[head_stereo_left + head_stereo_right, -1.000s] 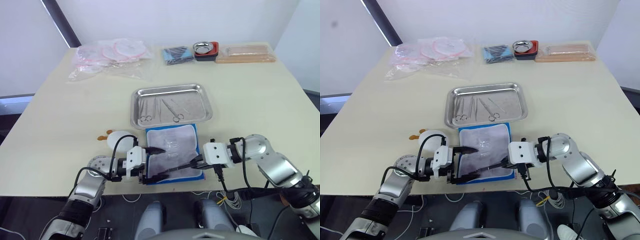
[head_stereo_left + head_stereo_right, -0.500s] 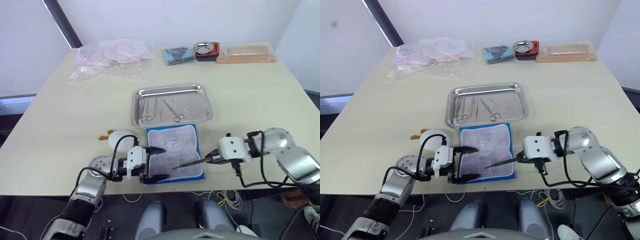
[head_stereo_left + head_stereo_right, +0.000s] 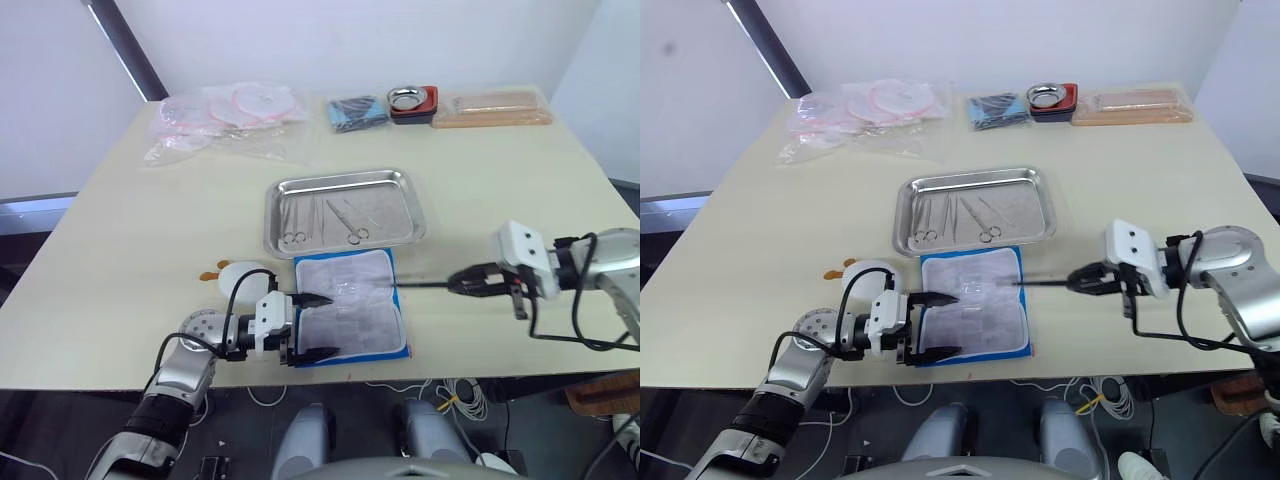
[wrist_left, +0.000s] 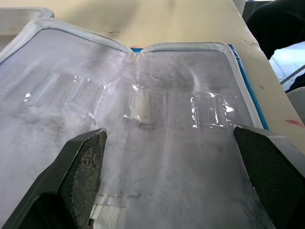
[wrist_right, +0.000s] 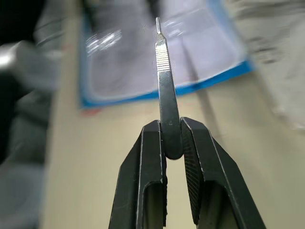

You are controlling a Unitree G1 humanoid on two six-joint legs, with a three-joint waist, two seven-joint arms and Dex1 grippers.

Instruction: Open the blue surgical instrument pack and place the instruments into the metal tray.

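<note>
Instruments: one (image 5: 164, 90) clamped in right jaws (image 5: 172, 138); four in metal tray (image 3: 345, 180).

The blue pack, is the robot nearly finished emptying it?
Nearly. The blue pack lies open, its pockets look empty, and several instruments already lie in the metal tray. The right gripper has its jaws shut on a scalpel handle, not yet in the tray.

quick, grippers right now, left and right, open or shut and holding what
Left gripper: open, empty, fingers spread over the opened blue surgical instrument pack.
Right gripper: shut on a thin straight instrument, held off to the pack's right.
</note>
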